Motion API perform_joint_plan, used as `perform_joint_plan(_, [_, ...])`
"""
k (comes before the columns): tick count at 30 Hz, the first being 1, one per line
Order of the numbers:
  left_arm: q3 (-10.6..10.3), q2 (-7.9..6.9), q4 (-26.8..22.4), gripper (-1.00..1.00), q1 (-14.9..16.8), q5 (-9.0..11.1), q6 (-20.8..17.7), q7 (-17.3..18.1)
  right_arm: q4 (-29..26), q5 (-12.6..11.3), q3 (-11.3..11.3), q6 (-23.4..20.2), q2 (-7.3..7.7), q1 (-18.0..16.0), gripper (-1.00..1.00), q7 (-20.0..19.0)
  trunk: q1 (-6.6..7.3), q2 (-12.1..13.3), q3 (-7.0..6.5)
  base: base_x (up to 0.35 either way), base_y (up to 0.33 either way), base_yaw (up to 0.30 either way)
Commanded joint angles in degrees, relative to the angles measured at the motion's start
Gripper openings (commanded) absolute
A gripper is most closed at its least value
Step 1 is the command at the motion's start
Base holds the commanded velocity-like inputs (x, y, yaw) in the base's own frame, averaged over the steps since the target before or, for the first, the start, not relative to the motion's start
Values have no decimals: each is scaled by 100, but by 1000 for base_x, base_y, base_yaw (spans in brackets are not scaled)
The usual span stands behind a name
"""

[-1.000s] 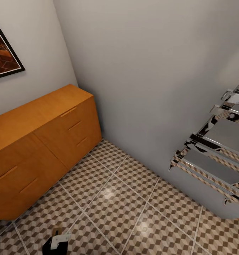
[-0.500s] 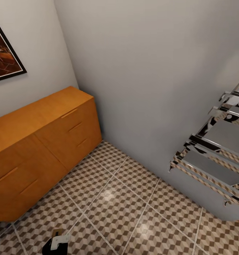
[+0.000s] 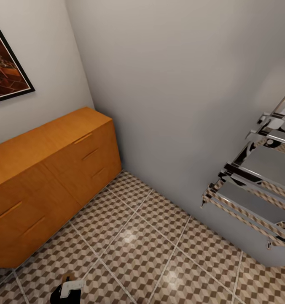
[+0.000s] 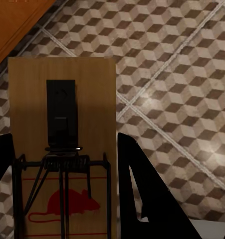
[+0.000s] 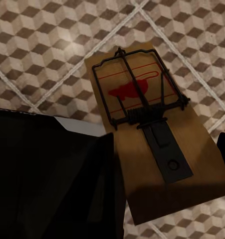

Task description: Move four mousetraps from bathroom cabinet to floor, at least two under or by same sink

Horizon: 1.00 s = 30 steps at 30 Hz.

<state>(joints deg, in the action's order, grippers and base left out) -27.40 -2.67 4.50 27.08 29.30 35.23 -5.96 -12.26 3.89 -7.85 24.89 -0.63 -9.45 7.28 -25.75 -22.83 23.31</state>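
A mousetrap [image 4: 62,114], a brown board with dark wire and a red mouse print, sits between the black fingers [image 4: 142,189] of my left gripper [image 4: 65,139], which is shut on it. My right gripper [image 5: 167,142] is shut on a second mousetrap [image 5: 152,134] above the bathroom floor [image 5: 52,55]. In the head view my left gripper [image 3: 68,291] shows at the bottom edge with its mousetrap [image 3: 67,277] sticking out. The orange-brown cabinet [image 3: 45,169] stands at the left with its drawer fronts shut. The bathroom sink is out of view.
A chrome towel rack [image 3: 252,190] juts from the grey wall at the right, above the bathroom floor [image 3: 138,253]. A framed picture [image 3: 7,71] hangs over the cabinet. Open tiles lie between cabinet and rack.
The whole head view has shifted slightly, so the camera moved. My left gripper sits a little lower in the picture, still holding its mousetrap.
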Motion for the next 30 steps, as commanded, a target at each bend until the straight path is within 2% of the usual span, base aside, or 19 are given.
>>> perform_joint_plan(1, [-50,4,15,-100,4,-21,19,-54,5,35,-34,6,1,-4,-100,70,-3,-9,-2,0,0,0])
perform_joint_plan(30, [-50,12,15,-100,5,-21,11,-57,4,33,-32,7,2,-4,-100,71,-3,-9,-272,0,0,0])
